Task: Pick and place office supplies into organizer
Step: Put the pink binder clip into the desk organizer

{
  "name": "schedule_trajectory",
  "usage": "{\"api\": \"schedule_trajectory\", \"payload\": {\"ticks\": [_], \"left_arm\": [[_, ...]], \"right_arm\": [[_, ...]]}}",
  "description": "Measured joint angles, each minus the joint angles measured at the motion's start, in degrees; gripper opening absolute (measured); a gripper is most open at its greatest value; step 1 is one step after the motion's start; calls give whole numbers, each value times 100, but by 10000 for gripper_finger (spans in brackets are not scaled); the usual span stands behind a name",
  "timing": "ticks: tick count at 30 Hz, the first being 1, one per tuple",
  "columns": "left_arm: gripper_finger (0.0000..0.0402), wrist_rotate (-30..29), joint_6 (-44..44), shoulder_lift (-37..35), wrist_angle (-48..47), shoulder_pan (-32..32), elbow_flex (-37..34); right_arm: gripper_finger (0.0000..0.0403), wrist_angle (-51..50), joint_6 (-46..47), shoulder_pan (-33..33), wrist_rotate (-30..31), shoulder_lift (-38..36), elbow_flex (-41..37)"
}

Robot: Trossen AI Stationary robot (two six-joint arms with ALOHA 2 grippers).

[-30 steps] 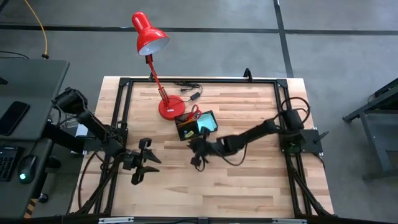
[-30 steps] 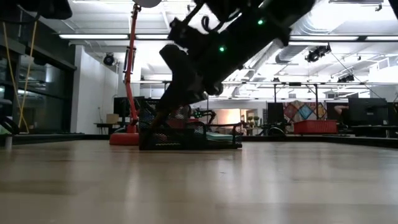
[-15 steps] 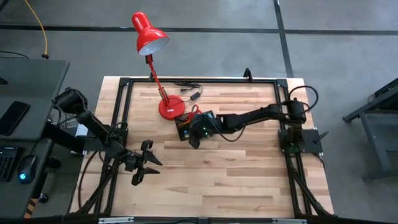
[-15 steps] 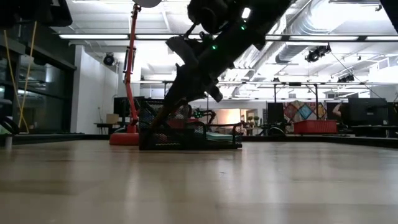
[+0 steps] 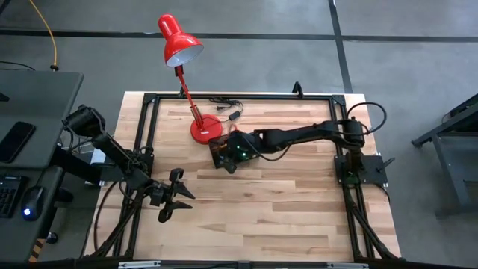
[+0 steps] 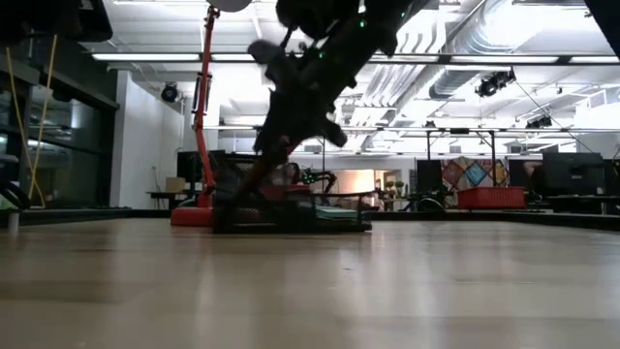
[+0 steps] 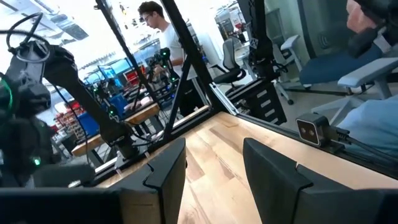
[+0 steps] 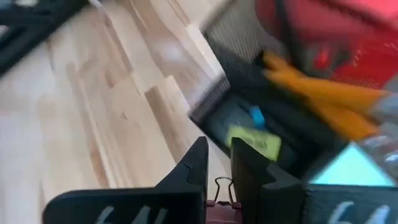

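Two arms are in your view: the right gripper point(image 5: 228, 161) sits over the near-left corner of the organizer point(image 5: 221, 156), its fingers point(image 8: 193, 167) pinched on a small binder clip point(image 8: 222, 191). Your left gripper point(image 5: 179, 196) waits well apart, jaws spread and empty. Pencils point(image 8: 317, 98) and a yellow pad point(image 8: 254, 142) lie inside the organizer beside the lamp point(image 5: 203, 130).

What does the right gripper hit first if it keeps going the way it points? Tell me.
Most likely the black organizer: the right gripper, shut on a small binder clip, points at its near compartment holding a yellow-green pad. Depth is unclear, so it may already be over the rim.
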Motion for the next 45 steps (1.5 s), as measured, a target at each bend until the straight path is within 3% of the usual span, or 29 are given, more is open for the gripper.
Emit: {"api": "schedule_trajectory", "payload": {"ticks": [5,13,21,38,45], "left_arm": [[152,-1,0,0,0,0,1],[152,0,0,0,-43,0,2],[152,-2,0,1,-173,-1,2],[152,-12,-127,1,-310,-2,2],[152,-42,-135,1,-307,-1,4]], "right_arm": [[18,-80,73,-20,-151,313,-33],[18,-45,104,11,3,313,-18],[18,122,362,32,-241,313,-20],[19,550,1731,129,617,440,-20],[20,1132,2211,151,579,670,-9]]}}
